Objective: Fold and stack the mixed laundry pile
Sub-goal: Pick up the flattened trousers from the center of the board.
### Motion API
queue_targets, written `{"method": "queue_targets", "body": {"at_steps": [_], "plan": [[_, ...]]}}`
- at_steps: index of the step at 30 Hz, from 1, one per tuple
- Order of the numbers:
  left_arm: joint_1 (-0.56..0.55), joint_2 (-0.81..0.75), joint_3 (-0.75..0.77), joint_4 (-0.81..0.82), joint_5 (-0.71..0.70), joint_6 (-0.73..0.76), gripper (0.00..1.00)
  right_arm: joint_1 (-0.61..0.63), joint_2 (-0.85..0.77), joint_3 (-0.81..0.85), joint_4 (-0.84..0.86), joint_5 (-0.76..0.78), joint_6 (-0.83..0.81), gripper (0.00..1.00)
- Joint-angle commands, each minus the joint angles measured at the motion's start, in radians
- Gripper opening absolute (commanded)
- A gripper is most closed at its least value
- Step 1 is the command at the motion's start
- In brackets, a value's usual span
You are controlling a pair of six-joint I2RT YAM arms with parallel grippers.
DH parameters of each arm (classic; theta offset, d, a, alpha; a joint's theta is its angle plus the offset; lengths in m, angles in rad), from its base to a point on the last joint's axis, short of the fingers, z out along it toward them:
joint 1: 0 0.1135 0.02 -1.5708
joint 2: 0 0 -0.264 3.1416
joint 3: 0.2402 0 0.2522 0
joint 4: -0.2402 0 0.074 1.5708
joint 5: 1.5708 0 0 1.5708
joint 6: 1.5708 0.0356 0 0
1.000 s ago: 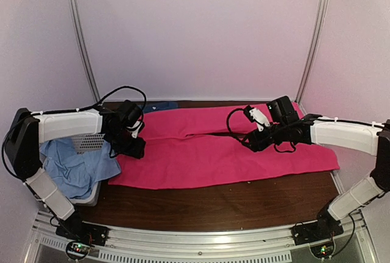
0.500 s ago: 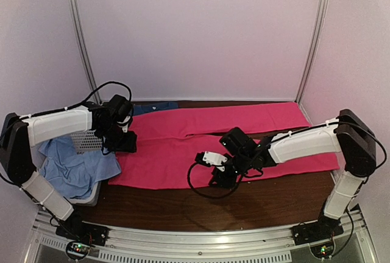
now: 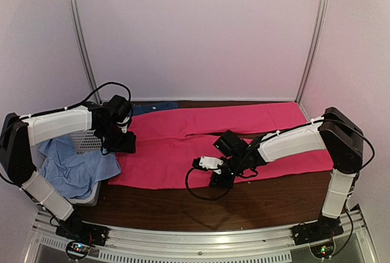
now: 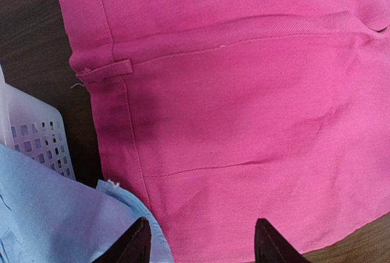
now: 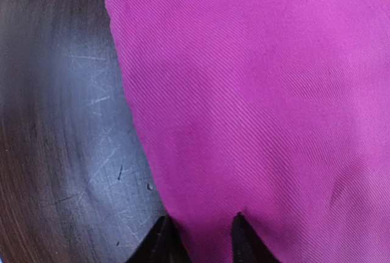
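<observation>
The magenta-pink trousers lie spread flat across the table. My left gripper point(image 3: 124, 143) hovers open over their left end point(image 4: 244, 92), with its fingertips point(image 4: 139, 238) near the pale light-blue cloth point(image 4: 55, 214). That cloth point(image 3: 73, 165) hangs out of the basket. My right gripper point(image 3: 220, 179) is low at the trousers' near edge point(image 5: 274, 92). Its jaws point(image 5: 201, 229) are narrowed but still apart, straddling the hem, one tip by the bare table. A strip of dark blue T-shirt point(image 3: 155, 107) shows behind the pink cloth.
A white slotted basket point(image 3: 91, 141) stands at the table's left edge, its wall point(image 4: 36, 135) close to my left gripper. Brown tabletop point(image 3: 244, 205) shows in front of the trousers. Pale walls and metal posts point(image 3: 82, 44) enclose the back and sides.
My right arm swung from the trousers' far right down to their near edge at the middle, and its jaws narrowed. My left gripper shifted slightly left and stayed open.
</observation>
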Motion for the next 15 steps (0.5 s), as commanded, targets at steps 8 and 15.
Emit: {"method": "queue_targets", "body": {"at_steps": [8,15], "plan": [[-0.007,-0.042,0.000,0.056,0.036,0.033,0.55,-0.114,-0.074,0.053,0.014,0.141,0.072,0.00],[-0.118,-0.024,-0.013,0.087,0.046,0.079,0.50,-0.274,-0.076,0.091,0.041,0.093,0.112,0.00]]}}
